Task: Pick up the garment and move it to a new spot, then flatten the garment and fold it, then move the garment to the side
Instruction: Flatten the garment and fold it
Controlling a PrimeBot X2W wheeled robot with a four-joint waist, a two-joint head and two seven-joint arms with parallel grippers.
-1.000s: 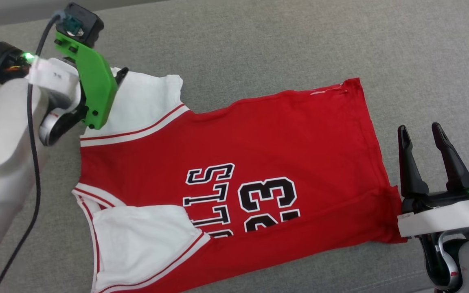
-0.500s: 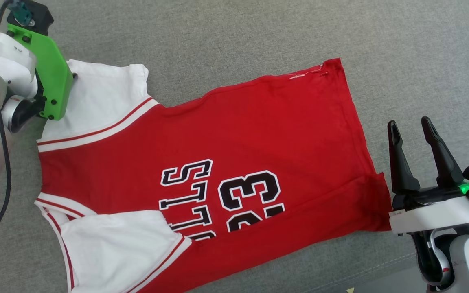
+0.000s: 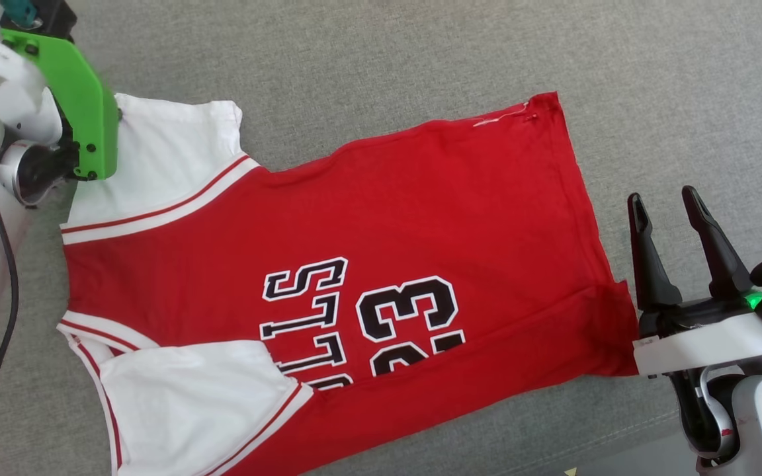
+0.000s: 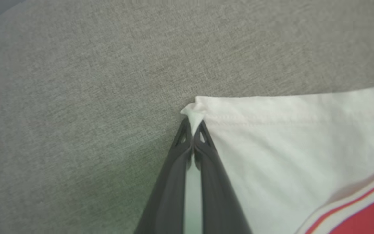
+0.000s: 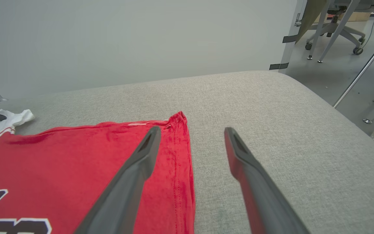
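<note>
The garment (image 3: 368,225), a red top with white sleeves, striped trim and black lettering, lies on the grey cushion with its near side folded over the front, sleeves toward the left. In the left wrist view my left gripper (image 4: 193,128) is shut on the corner of the far white sleeve (image 4: 284,143), a tuft of white cloth pinched between its tips. In the head view that arm's green bracket (image 3: 83,112) covers the sleeve's far left corner. My right gripper (image 3: 669,205) stands open just off the garment's hem at the right; in the right wrist view its fingers (image 5: 141,162) straddle the hem edge (image 5: 182,152).
The grey cushioned surface (image 3: 381,59) stretches wide beyond the garment toward the far side. Its front edge runs along the lower right (image 3: 619,443). Past the cushion's right end are bare floor and the legs of a chair (image 5: 333,29). A pale wall stands behind.
My left gripper has shut on the corner of the far white sleeve. The head camera shifted, so the whole picture slid left. The right gripper stays open by the hem.
</note>
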